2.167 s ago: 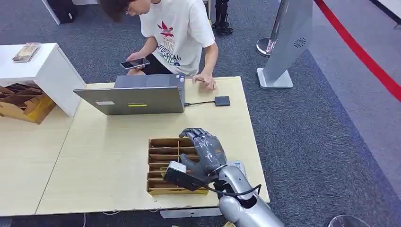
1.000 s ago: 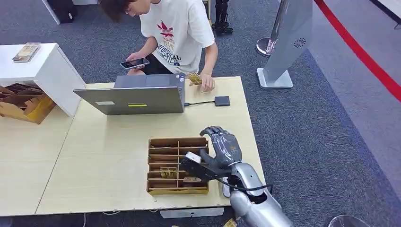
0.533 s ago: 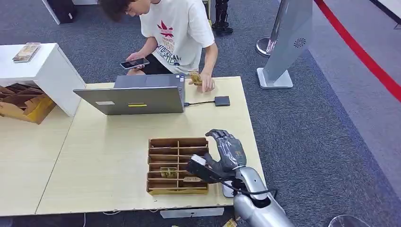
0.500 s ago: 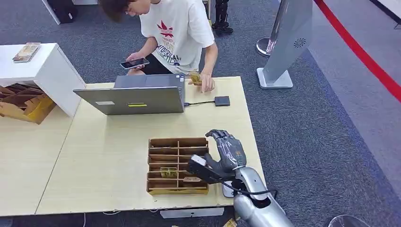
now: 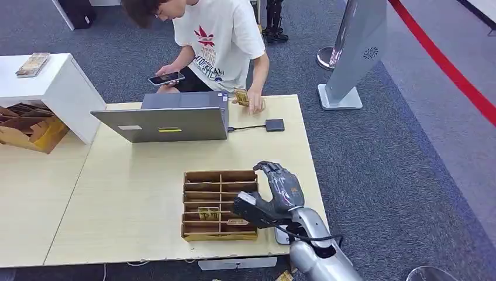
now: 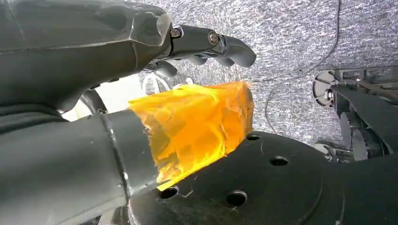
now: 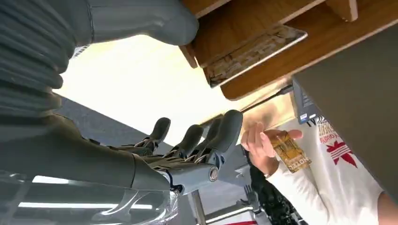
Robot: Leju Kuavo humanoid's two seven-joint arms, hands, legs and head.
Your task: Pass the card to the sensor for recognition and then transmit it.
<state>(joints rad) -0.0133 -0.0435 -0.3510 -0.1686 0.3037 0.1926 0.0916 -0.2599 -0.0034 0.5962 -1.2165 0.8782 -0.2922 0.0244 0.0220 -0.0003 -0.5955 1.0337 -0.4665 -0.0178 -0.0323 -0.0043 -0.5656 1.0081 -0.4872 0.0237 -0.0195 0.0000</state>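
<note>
Pale wooden table (image 5: 146, 175) on grey carpet (image 5: 380, 146), white cabinet (image 5: 52, 88) beside.

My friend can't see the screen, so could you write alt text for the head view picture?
Seen from above, a grey robot hand hovers open beside a wooden divider tray on a pale table. Across it, a seated person behind a laptop holds a card and a phone.

Right silver arm entering from 6 o'clock, forearm angled toward 11 o'clock, right robot hand (image 5: 279, 192) raised, palm upright, fingers apart and gently curled, holding nothing, left robot hand (image 6: 94, 56) hanging low, fingers loosely curled, empty
</note>
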